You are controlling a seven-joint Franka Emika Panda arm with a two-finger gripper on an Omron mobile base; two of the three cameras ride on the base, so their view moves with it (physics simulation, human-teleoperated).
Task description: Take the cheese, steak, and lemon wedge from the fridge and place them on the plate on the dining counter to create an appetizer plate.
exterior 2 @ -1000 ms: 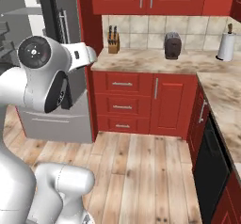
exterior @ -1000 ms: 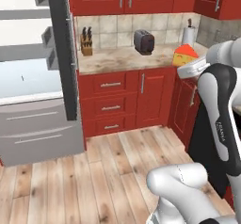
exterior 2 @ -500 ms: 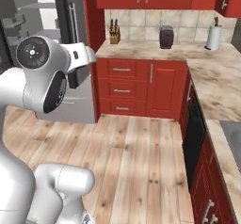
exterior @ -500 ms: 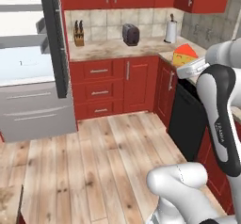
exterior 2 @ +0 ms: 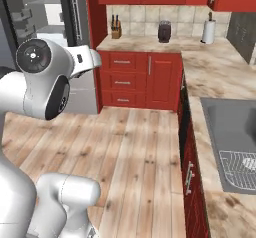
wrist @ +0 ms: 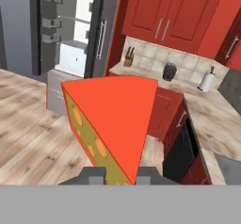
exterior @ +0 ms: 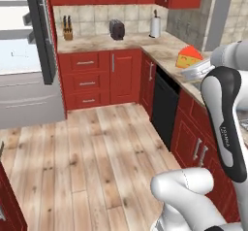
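Gripper (wrist: pixel 120 173) clamped on the cheese (wrist: pixel 110 124), wedge standing straight up from between the tips at centre of the hand view. At right edge of the left base view, cheese (exterior: pixel 188 57) perched above the white hand, over the floor.

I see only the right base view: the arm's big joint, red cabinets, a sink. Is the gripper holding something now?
Observer: Yes. In the hand view the gripper is shut on the cheese, an orange wedge with holes.
Operator: Is the fridge door closed? I see only its edge.
Observer: No, it is open. The hand view shows the fridge with its white inside and door shelves.
Operator: Where is the cheese in the room?
Observer: In the left base view the cheese is held up over the open floor on the right side, in front of the stone counter.
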